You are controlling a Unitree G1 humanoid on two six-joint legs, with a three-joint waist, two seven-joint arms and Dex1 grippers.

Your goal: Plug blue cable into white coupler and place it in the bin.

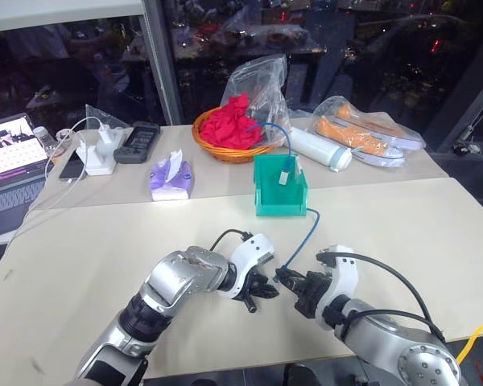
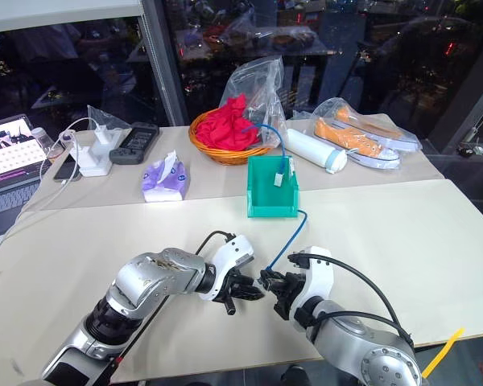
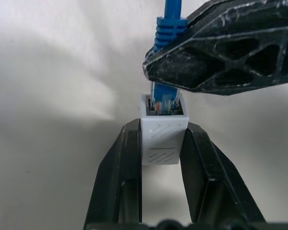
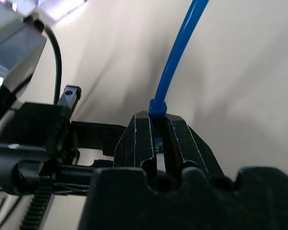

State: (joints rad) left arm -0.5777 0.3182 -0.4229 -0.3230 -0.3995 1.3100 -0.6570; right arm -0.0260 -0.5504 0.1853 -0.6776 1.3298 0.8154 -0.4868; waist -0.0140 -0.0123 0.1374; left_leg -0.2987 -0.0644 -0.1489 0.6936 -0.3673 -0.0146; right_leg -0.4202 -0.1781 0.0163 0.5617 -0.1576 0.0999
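Left gripper clamps the white coupler socket-up; right gripper pinches the blue cable just behind its plug, which sits at or partly in the socket, above the table. Step in hand looks like insertion. Next calls for pushing the plug fully home, then carrying the pair to the bin beyond, well apart.

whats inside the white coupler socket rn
The blue cable's clear plug sits in the white coupler's socket. How deep it goes is hidden by the walls and the right pincer.
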